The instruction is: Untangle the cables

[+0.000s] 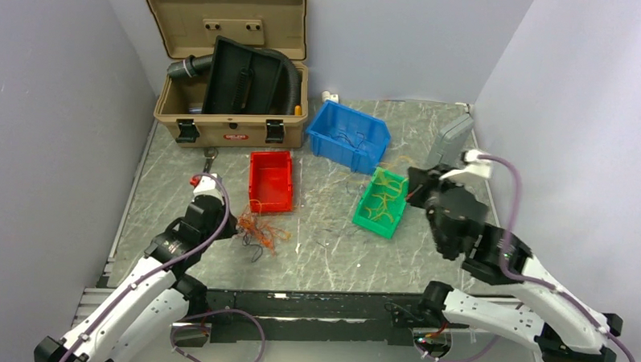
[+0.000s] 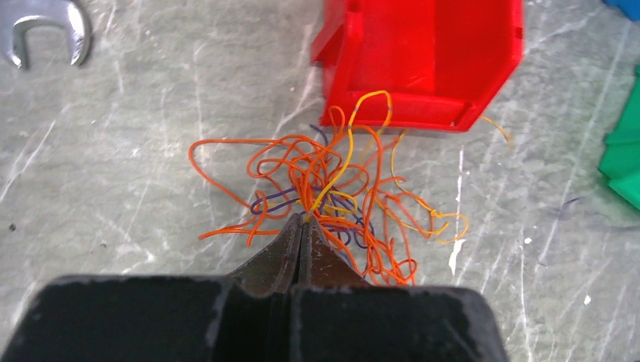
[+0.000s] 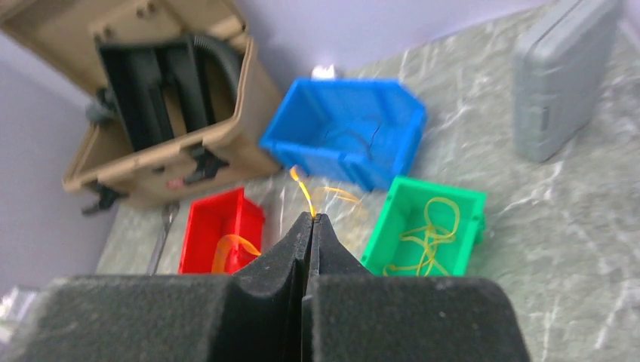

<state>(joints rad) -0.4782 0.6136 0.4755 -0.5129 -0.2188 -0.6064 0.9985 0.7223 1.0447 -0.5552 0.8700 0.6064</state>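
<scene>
the left gripper (image 2: 302, 226) is squeezing its two jaws tight together, and it is pinching the cables (image 2: 317, 177) right at the middle of the heap; one yellow strand (image 2: 350, 139) is coming out at the tips and looping up in front of the red bin (image 2: 453, 68); the cables are lying in a messy knot on the table (image 2: 113, 188), just beside the red bin, with orange, yellow and purple ones all crossing each other; a wrench (image 2: 45, 30) is lying well apart in the corner; the right gripper (image 3: 313, 220) is clenching shut too, up in the air, and a thin yellow wire (image 3: 303, 192) is sticking out of its tips; below it the green bin (image 3: 441, 188) is holding more yellow wires, and the blue bin (image 3: 377, 162) is sitting behind; i think these cables are very light and very bendy, so they are going to flop and spring, and pulling one is likely going to drag the whole heap along; they are looking thin and smooth, so a loose pinch is probably going to slip; the best place to take hold is looking like a free end or an outer loop of one colour, not the knotted middle, and pulling slowly is seeming safest
</scene>
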